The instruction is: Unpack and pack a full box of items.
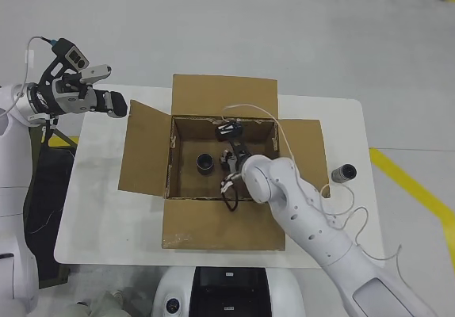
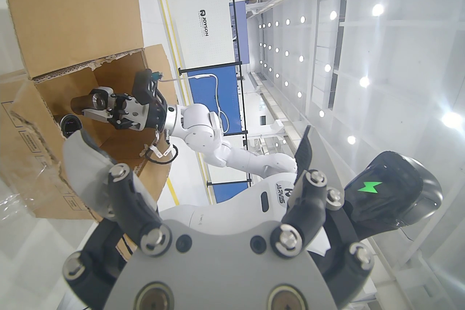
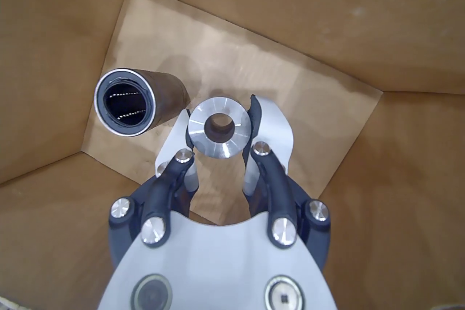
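Observation:
An open cardboard box (image 1: 222,224) stands mid-table. My right gripper (image 3: 219,129) is down inside it, shut on an upright metal cylinder (image 3: 203,137) with a silver, holed end face. In the top view the right gripper (image 1: 230,149) sits near the box's middle. Beside it a second, dark cylinder (image 3: 125,102) with a hollow black end stands on the box floor (image 3: 254,71), also seen from above as a dark cylinder (image 1: 204,164). My left gripper (image 1: 117,104) hangs open and empty off the box's far left flap, with its fingers (image 2: 83,155) spread wide.
Another dark cylinder (image 1: 343,172) stands on the white table (image 1: 101,206) right of the box's right flap. All box flaps (image 1: 144,149) are folded outward. A thin white cable (image 1: 354,226) trails along the right arm over the table.

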Robot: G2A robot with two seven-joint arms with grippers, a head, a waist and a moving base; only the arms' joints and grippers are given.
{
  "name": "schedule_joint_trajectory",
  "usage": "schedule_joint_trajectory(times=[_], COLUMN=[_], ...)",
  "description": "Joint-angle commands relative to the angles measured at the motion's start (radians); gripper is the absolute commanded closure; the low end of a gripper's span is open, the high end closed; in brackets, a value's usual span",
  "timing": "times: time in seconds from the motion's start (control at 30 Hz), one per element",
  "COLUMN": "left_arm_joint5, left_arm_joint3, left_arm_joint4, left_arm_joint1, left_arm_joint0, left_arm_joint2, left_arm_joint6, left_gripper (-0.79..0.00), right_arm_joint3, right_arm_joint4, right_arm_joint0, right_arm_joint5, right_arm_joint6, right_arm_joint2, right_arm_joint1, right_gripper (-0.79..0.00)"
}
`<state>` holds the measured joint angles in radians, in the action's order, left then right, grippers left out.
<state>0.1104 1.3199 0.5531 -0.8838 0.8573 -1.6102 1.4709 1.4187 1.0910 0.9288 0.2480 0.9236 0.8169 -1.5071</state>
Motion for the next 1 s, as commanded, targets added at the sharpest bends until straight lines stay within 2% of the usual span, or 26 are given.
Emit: schedule_joint_trajectory(times=[0.0,0.13,0.2,0.23,0.3,0.47,0.7,0.97], left_arm_joint5=[0.000,0.000,0.000,0.000,0.000,0.000,0.000,0.000], left_arm_joint3=[0.000,0.000,0.000,0.000,0.000,0.000,0.000,0.000], left_arm_joint4=[0.000,0.000,0.000,0.000,0.000,0.000,0.000,0.000], left_arm_joint1=[0.000,0.000,0.000,0.000,0.000,0.000,0.000,0.000], left_arm_joint0=[0.000,0.000,0.000,0.000,0.000,0.000,0.000,0.000], left_arm_joint2=[0.000,0.000,0.000,0.000,0.000,0.000,0.000,0.000], left_arm_joint6=[0.000,0.000,0.000,0.000,0.000,0.000,0.000,0.000], left_gripper=[-0.785,-0.785,-0.785,-0.785,-0.785,-0.785,-0.785,-0.785], right_arm_joint3=[-0.018,-0.042,-0.050,-0.054,-0.060,-0.066,-0.063,0.051], right_arm_joint4=[-0.005,-0.010,-0.010,-0.010,-0.012,-0.006,0.007,0.054], right_arm_joint0=[-0.006,-0.012,-0.013,-0.014,-0.015,-0.016,-0.013,0.034], right_arm_joint5=[0.002,-0.002,-0.002,-0.003,-0.003,-0.006,-0.004,0.000], right_arm_joint6=[-0.002,-0.005,-0.005,-0.006,-0.007,-0.004,-0.004,0.012], right_arm_joint2=[-0.001,-0.004,-0.006,-0.007,-0.008,-0.014,-0.019,0.029], right_arm_joint1=[-0.003,-0.009,-0.012,-0.013,-0.015,-0.020,-0.026,-0.012], right_gripper=[-0.123,-0.166,-0.212,-0.265,-0.299,-0.348,-0.354,-0.363])
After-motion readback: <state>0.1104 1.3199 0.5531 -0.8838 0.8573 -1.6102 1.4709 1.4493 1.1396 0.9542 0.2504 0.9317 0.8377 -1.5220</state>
